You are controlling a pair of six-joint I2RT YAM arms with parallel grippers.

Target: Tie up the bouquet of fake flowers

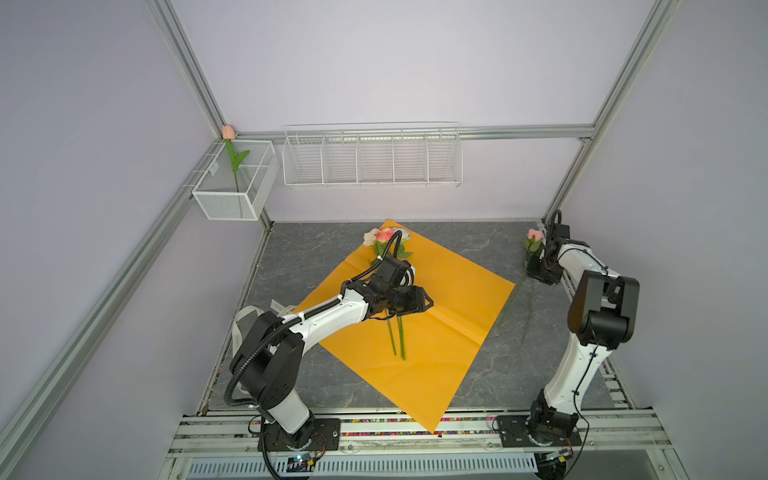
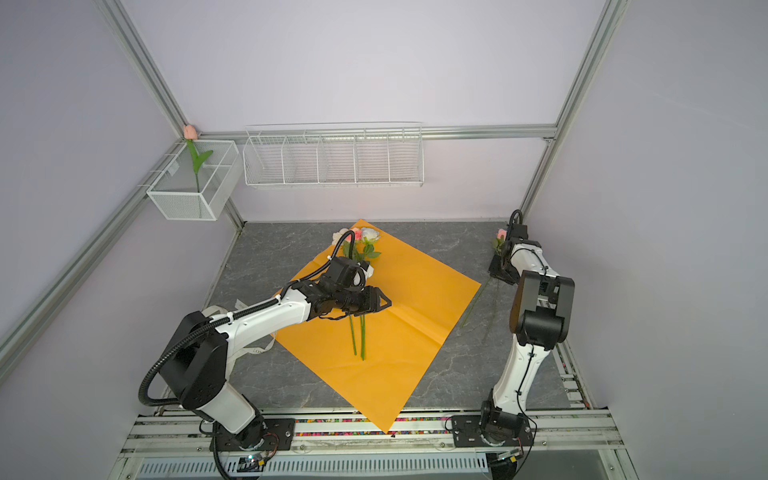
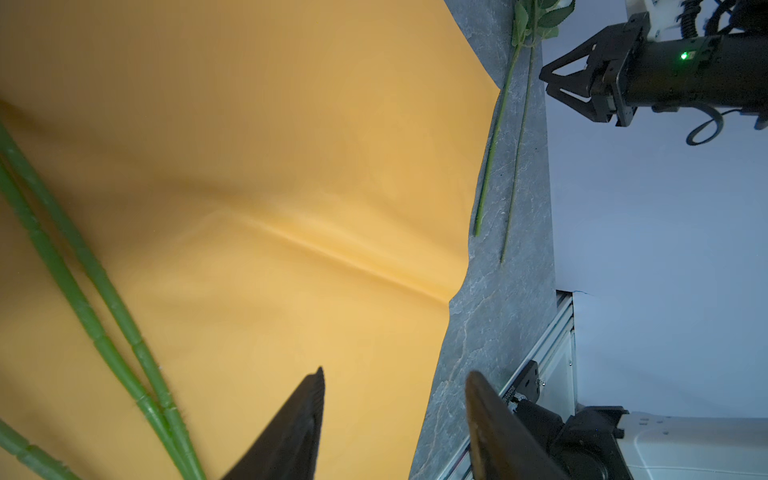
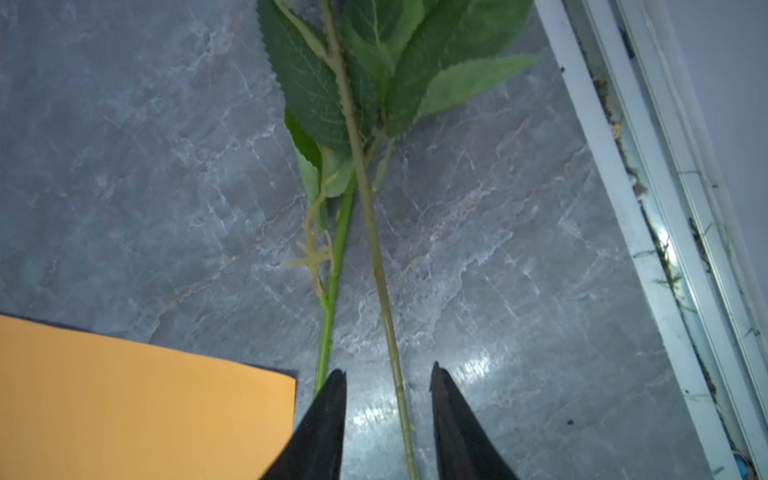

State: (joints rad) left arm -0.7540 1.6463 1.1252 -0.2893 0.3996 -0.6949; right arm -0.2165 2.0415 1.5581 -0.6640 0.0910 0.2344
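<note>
Right gripper [image 4: 387, 370] stands with jaws part open and empty, poised over the paler of two loose stems [image 4: 376, 257] that lie on the table [image 4: 124, 166] just beside a corner of the orange wrapping paper [image 1: 440, 324]; left gripper [image 3: 395, 374], likewise part open and empty, hangs over the paper next to three flowers [image 1: 384, 237] laid there. The bouquet of fake flowers is thus split (three on the sheet, two off it); step in hand is judged to be gathering, not tying. Next move calls for the right jaws to drop astride that thin stem, close at table level and carry it to the others.
</note>
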